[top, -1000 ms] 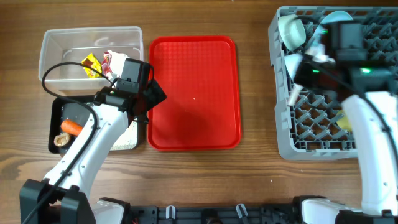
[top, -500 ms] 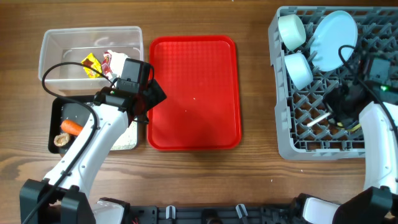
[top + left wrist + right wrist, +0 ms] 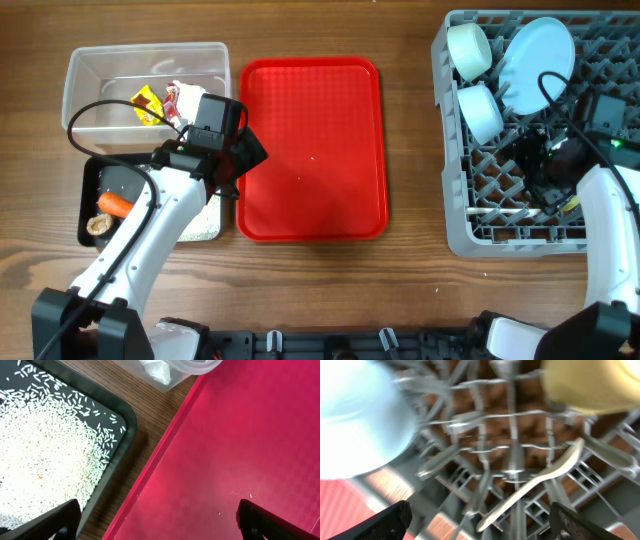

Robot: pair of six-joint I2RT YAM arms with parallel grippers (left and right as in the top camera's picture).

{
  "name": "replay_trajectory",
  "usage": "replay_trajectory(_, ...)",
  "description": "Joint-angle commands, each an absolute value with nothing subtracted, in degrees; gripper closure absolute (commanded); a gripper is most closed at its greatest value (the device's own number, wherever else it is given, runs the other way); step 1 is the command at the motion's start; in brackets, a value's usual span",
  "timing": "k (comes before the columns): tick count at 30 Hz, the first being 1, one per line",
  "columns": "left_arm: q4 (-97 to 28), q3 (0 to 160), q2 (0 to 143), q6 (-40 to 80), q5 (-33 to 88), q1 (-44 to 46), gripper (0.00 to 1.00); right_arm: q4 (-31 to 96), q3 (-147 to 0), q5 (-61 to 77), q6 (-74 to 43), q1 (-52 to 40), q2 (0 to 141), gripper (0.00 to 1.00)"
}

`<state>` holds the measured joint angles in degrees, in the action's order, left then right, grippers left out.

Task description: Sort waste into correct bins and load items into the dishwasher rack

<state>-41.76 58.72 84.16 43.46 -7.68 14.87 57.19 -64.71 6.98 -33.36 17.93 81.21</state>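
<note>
The left gripper hangs wide open and empty over the edge of the red tray. White rice grains lie in the black tray at its 10 o'clock. The right gripper is spread wide, holding nothing, above the dishwasher rack. The white spoon lies on the pegs below it.

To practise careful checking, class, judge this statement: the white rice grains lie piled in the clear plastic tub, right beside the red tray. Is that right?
Not quite. The rice grains lie piled in the black tray, not in the clear tub. The left wrist view shows it. That black tray does sit right beside the red tray.
</note>
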Motion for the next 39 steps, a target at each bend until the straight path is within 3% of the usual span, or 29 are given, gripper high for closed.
replay_trajectory(1,-41.8,58.7,84.6,44.0,-8.6,14.5,0.0,60.2,-69.9,15.6,-19.8,17.8,74.1,0.09)
replay_trajectory(7,-41.8,58.7,84.6,44.0,-8.6,14.5,0.0,70.4,-71.5,15.5,-14.3,17.9,54.2,0.0)
replay_trajectory(12,-41.8,58.7,84.6,44.0,-8.6,14.5,0.0,72.4,-71.5,8.7,-13.6,17.9,42.2,0.0)
replay_trajectory(18,-41.8,58.7,84.6,44.0,-8.6,14.5,0.0,74.8,-71.5,7.2,-10.8,17.9,37.8,0.0)
replay_trajectory(22,-41.8,58.7,84.6,44.0,-8.6,14.5,0.0,66.5,-71.4,11.5,3.2,17.9,37.9,0.0)
replay_trajectory(24,-41.8,58.7,84.6,44.0,-8.6,14.5,0.0,63.6,-71.4,13.9,4.7,16.3,37.9,0.0)
replay_trajectory(32,-41.8,58.7,84.6,44.0,-8.6,14.5,0.0,48.3,-60.2,14.2,-3.8,5.0,30.1,0.0)
replay_trajectory(39,-41.8,58.7,84.6,44.0,-8.6,14.5,0.0,29.8,-33.1,7.3,-12.4,-1.0,12.7,0.0)
